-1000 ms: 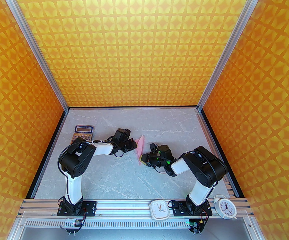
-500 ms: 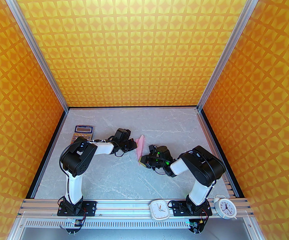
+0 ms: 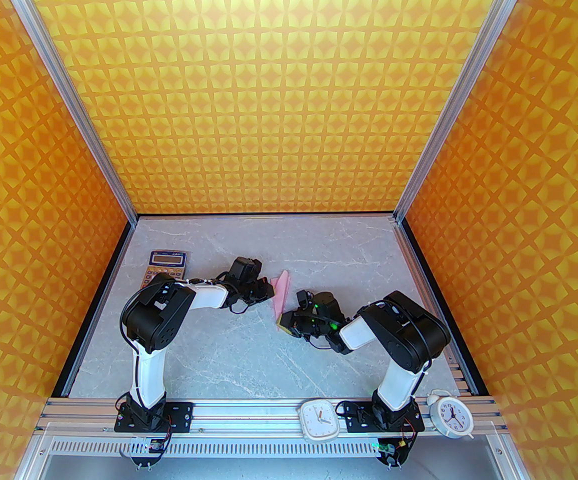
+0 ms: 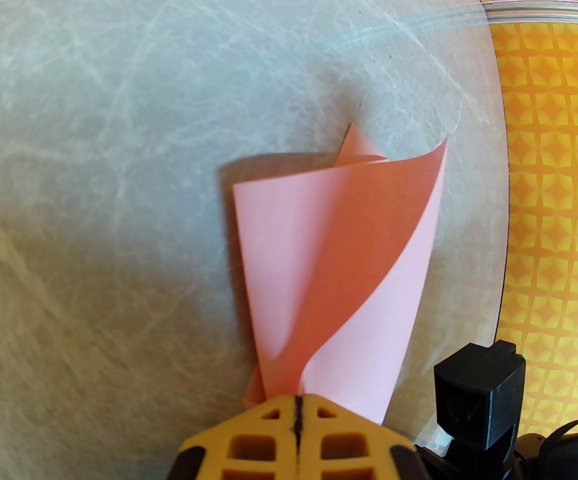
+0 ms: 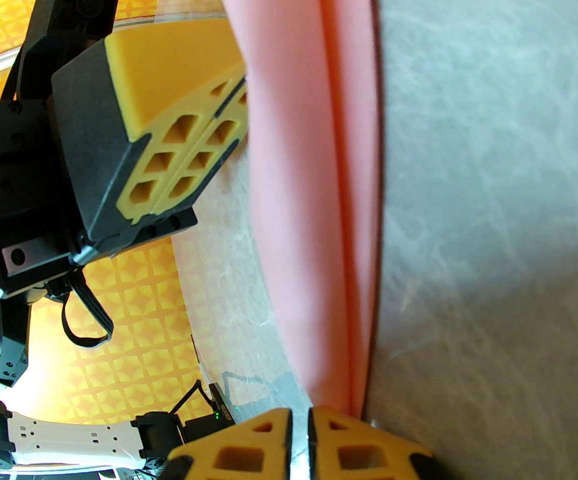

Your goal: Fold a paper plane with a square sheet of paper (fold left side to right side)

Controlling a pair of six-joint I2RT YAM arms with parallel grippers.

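The pale-pink square sheet of paper (image 3: 280, 295) stands on edge near the table's middle, lifted between both grippers. In the left wrist view the sheet (image 4: 339, 258) curls over itself in a loose half-fold; it is not shaped like a paper plane. My left gripper (image 4: 296, 403) is shut on its left edge and sits at the sheet's far left (image 3: 270, 289). In the right wrist view the sheet (image 5: 309, 168) runs down into my right gripper (image 5: 309, 413), whose jaws stand slightly open at its near end (image 3: 283, 320). The left gripper (image 5: 243, 85) touches the paper there too.
An orange-keyed calculator (image 3: 165, 265) lies at the far left of the grey marble table (image 3: 249, 358), just behind the left arm. A square white clock (image 3: 319, 420) and a round alarm clock (image 3: 450, 414) stand on the front rail. Patterned orange walls enclose three sides.
The right gripper has shifted slightly left, towards the left gripper, at the paper's near end. The left arm has held still.
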